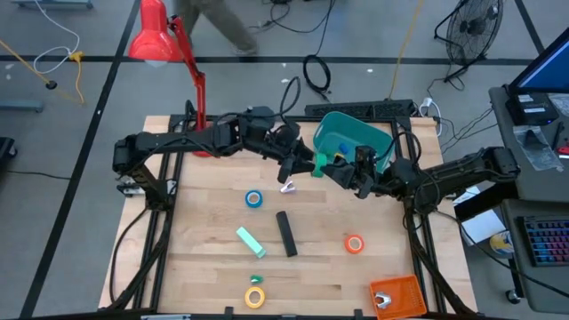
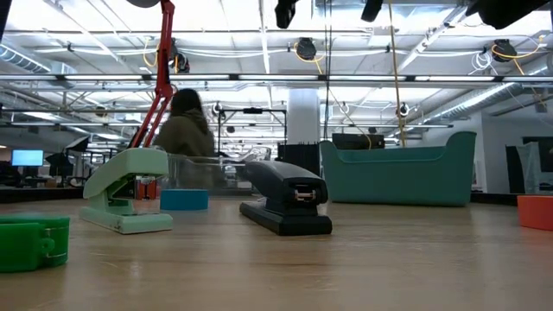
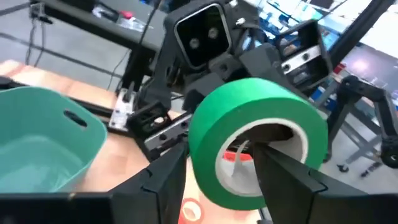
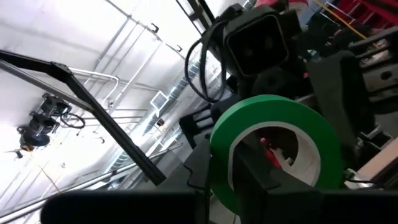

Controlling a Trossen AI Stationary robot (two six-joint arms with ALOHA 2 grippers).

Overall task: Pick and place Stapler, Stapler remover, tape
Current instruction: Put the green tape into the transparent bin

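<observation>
Right gripper clasps and left gripper is closing on the green tape (image 1: pixel 319 164) (held midair, beside the teal bin (image 1: pixel 356 135))

Robotics lab, ceiling pipes (image 2: pixel 259 78), monitors (image 2: pixel 26 157)

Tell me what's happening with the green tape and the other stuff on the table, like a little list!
green tape: up in the air beside the teal bin, passing between the arms
left end effector: closing around the roll's wall, one finger inside the ring
right end effector: appears to grip the same roll from the other side
black stapler: lying mid-table
blue tape: flat on the table
orange tape: flat on the table
yellow tape: near the front edge
</observation>
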